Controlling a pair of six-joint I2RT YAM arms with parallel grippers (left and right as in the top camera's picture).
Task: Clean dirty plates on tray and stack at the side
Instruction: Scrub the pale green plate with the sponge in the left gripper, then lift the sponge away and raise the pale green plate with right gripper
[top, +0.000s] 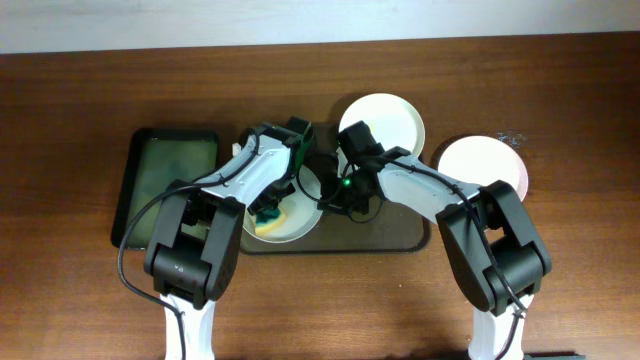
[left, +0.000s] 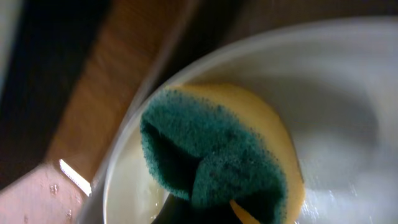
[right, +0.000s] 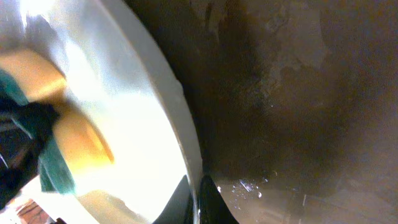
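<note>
A white plate (top: 293, 222) with yellowish smears lies at the left of the dark olive-brown tray (top: 400, 240). My left gripper (top: 268, 212) is shut on a folded green and yellow sponge (left: 217, 155) and presses it onto that plate (left: 336, 99). My right gripper (top: 322, 195) is shut on the plate's right rim (right: 186, 130), one finger inside and one outside. The sponge also shows in the right wrist view (right: 68, 149). A second white plate (top: 395, 120) lies at the tray's back. A third plate (top: 483, 165) lies on the table to the right of the tray.
A narrow black tray (top: 170, 185) with a greenish inside lies left of the olive tray. The wooden table (top: 80, 110) extends on all sides. Water drops glisten on the olive tray's floor (right: 292, 124) beside the gripped rim.
</note>
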